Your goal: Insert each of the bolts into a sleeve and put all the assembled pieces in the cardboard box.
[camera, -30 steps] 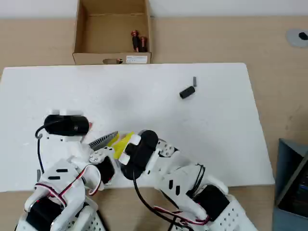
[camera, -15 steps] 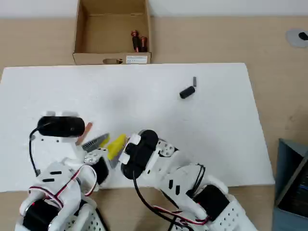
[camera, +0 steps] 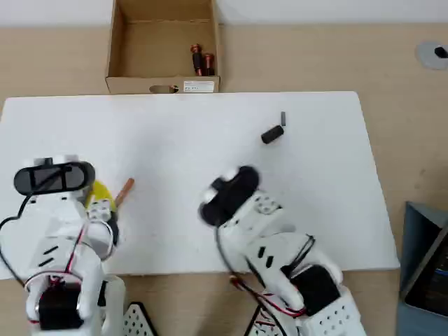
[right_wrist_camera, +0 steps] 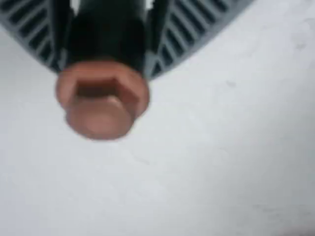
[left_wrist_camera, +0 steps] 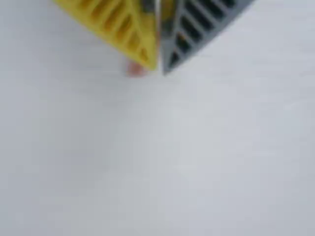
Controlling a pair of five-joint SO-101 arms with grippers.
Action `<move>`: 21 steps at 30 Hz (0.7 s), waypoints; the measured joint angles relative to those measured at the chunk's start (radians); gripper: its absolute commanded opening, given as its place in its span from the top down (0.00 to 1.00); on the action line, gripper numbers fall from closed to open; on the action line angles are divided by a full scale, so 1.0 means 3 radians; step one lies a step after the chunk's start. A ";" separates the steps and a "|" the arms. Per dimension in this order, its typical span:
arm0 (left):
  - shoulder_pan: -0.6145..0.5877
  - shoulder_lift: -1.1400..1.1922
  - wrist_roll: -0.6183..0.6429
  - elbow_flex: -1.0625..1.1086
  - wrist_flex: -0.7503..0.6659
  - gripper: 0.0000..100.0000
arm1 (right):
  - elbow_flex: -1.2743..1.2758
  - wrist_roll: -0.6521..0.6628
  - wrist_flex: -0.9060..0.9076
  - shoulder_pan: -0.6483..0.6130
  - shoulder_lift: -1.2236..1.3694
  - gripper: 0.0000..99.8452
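Apart they come: the two arms that were huddled together at the near edge a second ago have split, the left arm (camera: pixel 63 231) swinging out to its own side and the right arm (camera: pixel 266 238) pushing up the white mat (camera: pixel 210 161). Look at the right gripper (right_wrist_camera: pixel 106 54) first: its grey ribbed fingers (right_wrist_camera: pixel 29 19) are clamped on a black cylindrical sleeve (right_wrist_camera: pixel 106 29), and a copper-coloured hex-headed bolt (right_wrist_camera: pixel 101 101) sits in it, head poking out beyond the tips. That's an assembled piece, in hand, above the mat. Over to the left gripper (left_wrist_camera: pixel 158 64): yellow finger and grey finger pressed tip to tip, nothing between them, with a loose copper bolt (camera: pixel 124 189) lying on the mat just beside. Further up, a spare black sleeve (camera: pixel 272 134) lies with a small grey pin (camera: pixel 283 118) near it, both well apart from the arms. At the far edge, on the wooden worktop (camera: pixel 399 105), the open cardboard box (camera: pixel 112 49) already holds two finished pieces (camera: pixel 201 61) by its right wall. So delivery looks to be the job now. Done well, it wants a firm squeeze all the way, since that bolt could slide out head first; a line left of the spare sleeve; the near wall fully cleared; and a low release inside the box.
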 measured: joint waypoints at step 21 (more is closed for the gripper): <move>-0.0491 0.0010 -0.0317 0.1212 -0.0312 1.00 | -0.2414 -0.0378 0.0358 0.0440 0.2506 0.99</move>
